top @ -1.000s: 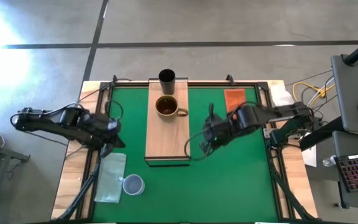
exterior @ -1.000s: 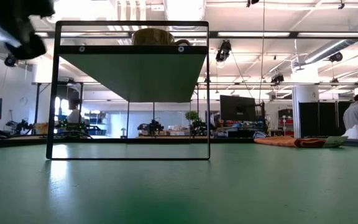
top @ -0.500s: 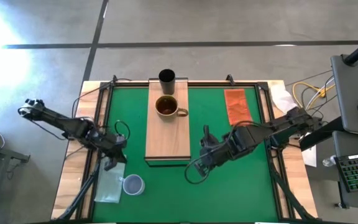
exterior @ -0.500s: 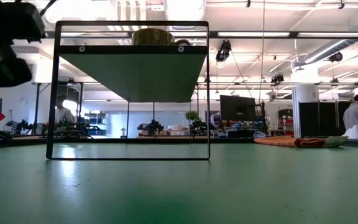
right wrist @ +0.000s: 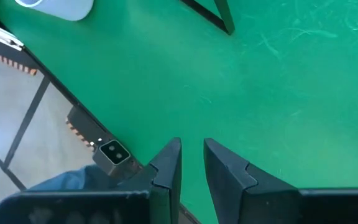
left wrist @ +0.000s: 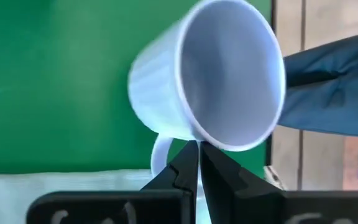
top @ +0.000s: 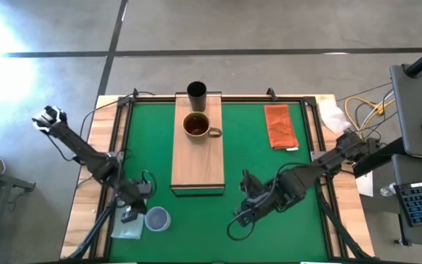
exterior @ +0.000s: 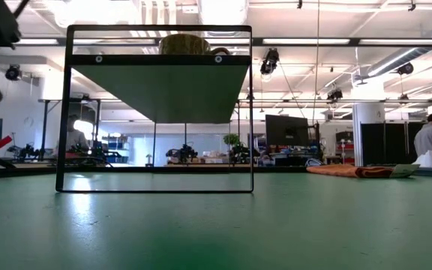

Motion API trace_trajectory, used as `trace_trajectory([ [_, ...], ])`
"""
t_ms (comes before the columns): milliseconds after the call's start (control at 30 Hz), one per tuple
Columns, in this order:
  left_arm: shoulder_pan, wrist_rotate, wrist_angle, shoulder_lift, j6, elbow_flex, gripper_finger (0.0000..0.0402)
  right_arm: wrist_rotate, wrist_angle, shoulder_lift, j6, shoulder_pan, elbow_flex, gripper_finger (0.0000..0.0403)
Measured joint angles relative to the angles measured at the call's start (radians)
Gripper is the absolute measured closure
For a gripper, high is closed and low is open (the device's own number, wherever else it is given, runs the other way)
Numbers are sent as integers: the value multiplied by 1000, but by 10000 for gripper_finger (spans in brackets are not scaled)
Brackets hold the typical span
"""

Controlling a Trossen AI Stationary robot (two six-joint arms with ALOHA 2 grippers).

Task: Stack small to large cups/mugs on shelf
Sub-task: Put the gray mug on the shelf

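Two vessels are already sitting on the shelf [top: 197,158]: black cup [top: 196,91] at the far end, brown mug [top: 197,125] just nearer. Pale blue-grey mug [top: 157,218] is waiting on the green worktop [top: 269,161], off the shelf's near-left corner. Left end effector [top: 130,214] is hovering beside it, fingers pressed together, empty. Right end effector [top: 246,213] is hanging narrowly parted, gripping nothing.

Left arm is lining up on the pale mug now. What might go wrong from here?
1. The left gripper shows its fingers almost together right at the pale blue-grey mug with handle; unless they open, they may push the mug away instead of gripping it.
2. That mug sits against the pale folded cloth, which might snag or drag along.
3. The long light-wood shelf already holds the brown glossy mug, and the narrow black cup stands at its far end.
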Motion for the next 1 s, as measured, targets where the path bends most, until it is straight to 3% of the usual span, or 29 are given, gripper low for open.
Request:
trace_trajectory([
  [200, -105, -55, 200, 122, -102, 1, 398, 3, 1, 3, -28, 1, 0, 342],
  [400, -132, -85, 428, 265, -132, 16, 398, 26, 0, 3, -40, 1, 0, 342],
  [800, -131, -120, 727, 543, -27, 118, 398, 26, 0, 3, -47, 1, 0, 342],
  [1000, -129, -168, 765, 617, 61, 199, 398, 26, -1, 5, -53, 1, 0, 342],
])
